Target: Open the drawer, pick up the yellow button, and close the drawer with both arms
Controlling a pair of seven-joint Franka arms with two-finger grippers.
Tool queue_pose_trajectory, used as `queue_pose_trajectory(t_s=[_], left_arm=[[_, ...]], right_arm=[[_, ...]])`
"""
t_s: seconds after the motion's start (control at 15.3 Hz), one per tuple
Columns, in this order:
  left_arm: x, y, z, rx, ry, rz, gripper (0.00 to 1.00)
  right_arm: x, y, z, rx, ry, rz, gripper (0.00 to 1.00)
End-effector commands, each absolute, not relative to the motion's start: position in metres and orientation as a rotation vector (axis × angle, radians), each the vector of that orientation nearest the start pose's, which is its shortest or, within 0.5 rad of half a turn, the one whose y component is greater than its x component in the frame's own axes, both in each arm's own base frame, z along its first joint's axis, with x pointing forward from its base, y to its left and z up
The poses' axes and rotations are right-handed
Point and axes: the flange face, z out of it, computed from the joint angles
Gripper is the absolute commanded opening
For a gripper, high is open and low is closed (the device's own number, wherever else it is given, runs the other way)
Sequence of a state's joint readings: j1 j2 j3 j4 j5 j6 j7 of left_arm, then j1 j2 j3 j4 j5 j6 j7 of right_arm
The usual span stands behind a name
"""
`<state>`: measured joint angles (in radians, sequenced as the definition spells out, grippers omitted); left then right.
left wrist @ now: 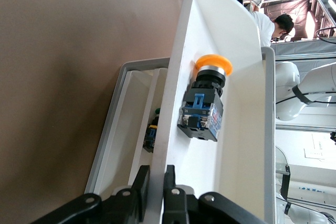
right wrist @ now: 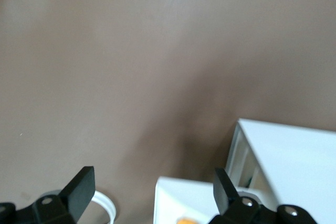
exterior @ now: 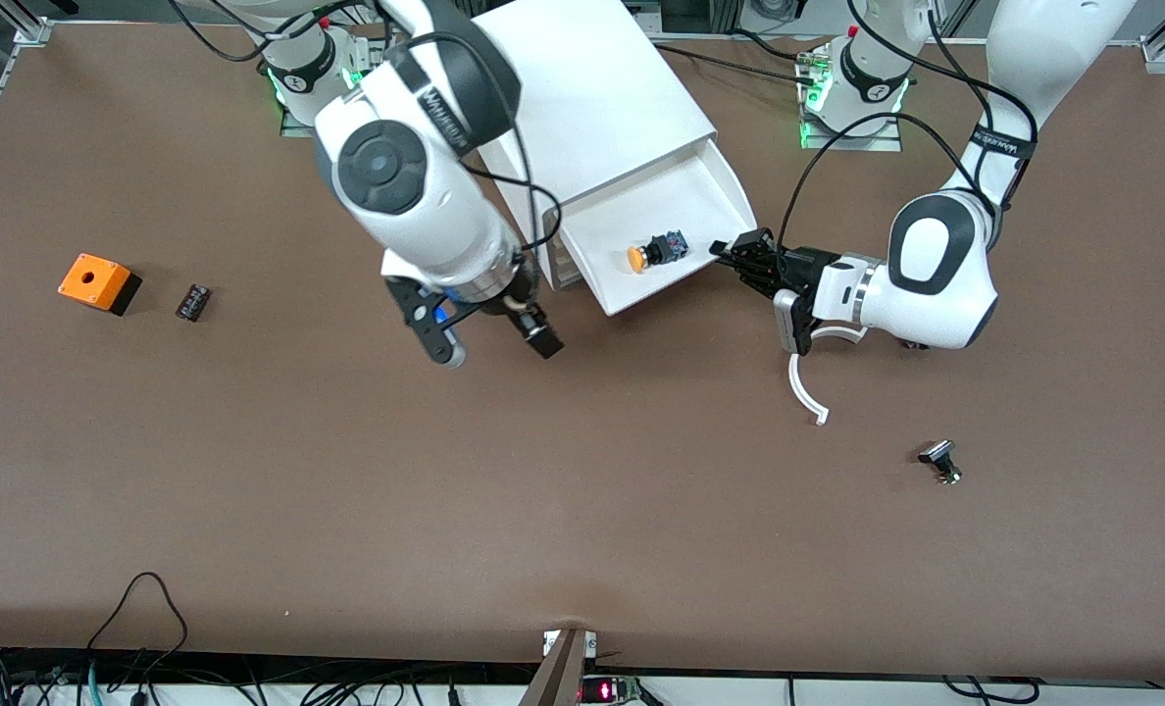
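While the left gripper (exterior: 739, 250) pinches the open drawer (exterior: 710, 186) wall, the button (exterior: 653, 252) lies inside, mid-frame. It looks light, rigid and prone to rolling; its square black body is the best hold. The right gripper (exterior: 489, 338), jaws wide, hangs over the table (exterior: 582, 510) beside the drawer.

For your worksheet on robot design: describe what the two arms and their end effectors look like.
Both arms are glossy white with rounded joints, black bands and dark grey round joint caps. Black cables trail along them. The left end effector and right end effector are black and two-fingered.
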<state>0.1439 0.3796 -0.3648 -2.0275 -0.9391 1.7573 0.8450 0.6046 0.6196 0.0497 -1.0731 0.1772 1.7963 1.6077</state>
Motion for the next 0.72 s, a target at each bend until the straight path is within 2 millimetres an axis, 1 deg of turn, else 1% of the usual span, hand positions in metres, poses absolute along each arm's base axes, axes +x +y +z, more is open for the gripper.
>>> queue_pose_trajectory(t_s=[0.0, 0.13, 0.26, 0.33, 0.39, 0.46, 0.52, 0.65], left_arm=[[0.535, -0.175, 0.276, 1.971, -0.595, -0.326, 1.00], [0.547, -0.173, 0.296, 1.970, -0.608, -0.346, 1.00], [0.559, -0.160, 0.319, 2.004, -0.604, -0.406, 1.00], [0.565, -0.158, 0.334, 2.025, -0.605, -0.449, 1.00], [0.571, -0.152, 0.346, 2.044, -0.580, -0.500, 1.00], [0.574, -0.146, 0.355, 2.058, -0.556, -0.542, 1.00], [0.577, -0.142, 0.364, 2.089, -0.554, -0.571, 1.00], [0.585, -0.132, 0.382, 2.184, -0.572, -0.605, 1.00]], right_arm=[[0.571, 0.489, 0.480, -2.518, 1.489, 0.218, 1.00], [0.553, 0.511, 0.473, -2.512, 1.524, 0.228, 1.00], [0.536, 0.532, 0.469, -2.493, 1.562, 0.243, 1.00], [0.524, 0.548, 0.460, -2.484, 1.585, 0.243, 1.00], [0.513, 0.562, 0.451, -2.479, 1.604, 0.240, 1.00], [0.505, 0.575, 0.442, -2.475, 1.612, 0.224, 1.00], [0.498, 0.582, 0.439, -2.477, 1.618, 0.202, 1.00], [0.488, 0.592, 0.428, -2.474, 1.650, 0.209, 1.00]])
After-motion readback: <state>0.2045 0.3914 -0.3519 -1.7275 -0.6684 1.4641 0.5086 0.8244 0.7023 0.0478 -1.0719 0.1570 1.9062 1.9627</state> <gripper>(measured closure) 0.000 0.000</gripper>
